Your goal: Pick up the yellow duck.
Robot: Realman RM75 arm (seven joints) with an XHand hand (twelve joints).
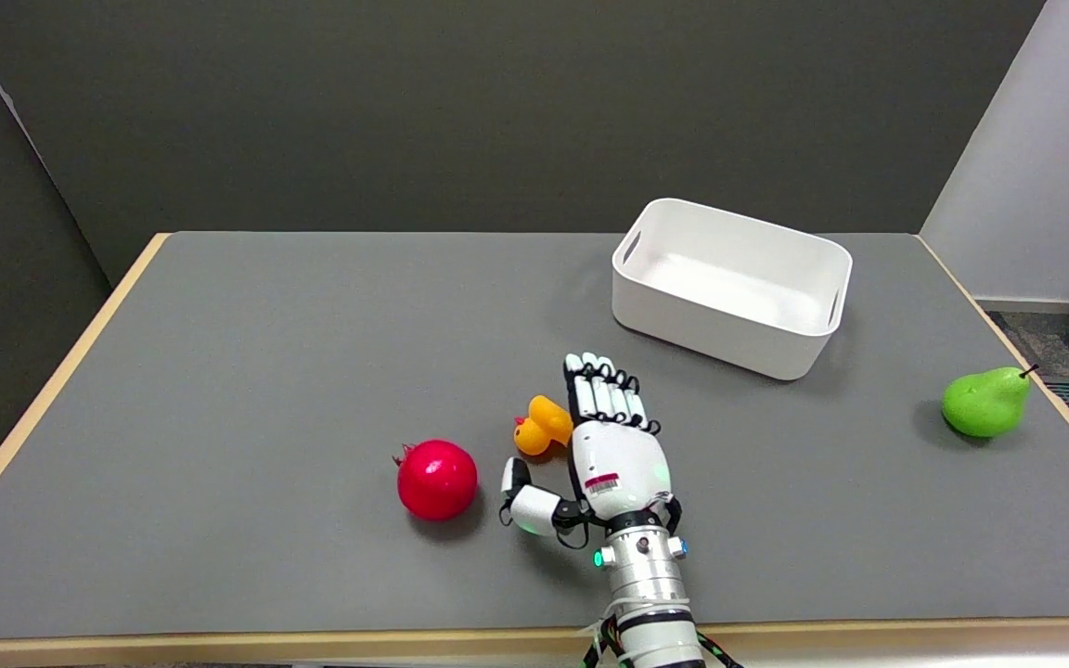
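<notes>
The yellow duck (542, 425) sits on the grey table, small and orange-yellow, its beak toward the left. My right hand (604, 445) lies just to the duck's right, its back to the camera, fingers (601, 390) stretched straight out beyond the duck and side by side. The thumb (523, 496) curls in on the near side of the duck, a small gap away from it. The duck's right edge is hidden behind the hand, so whether the palm touches it cannot be told. The hand holds nothing.
A red pomegranate (437, 479) lies left of the thumb. A white rectangular bin (729, 286) stands at the back right, and a green pear (985, 402) sits near the table's right edge (1045, 380).
</notes>
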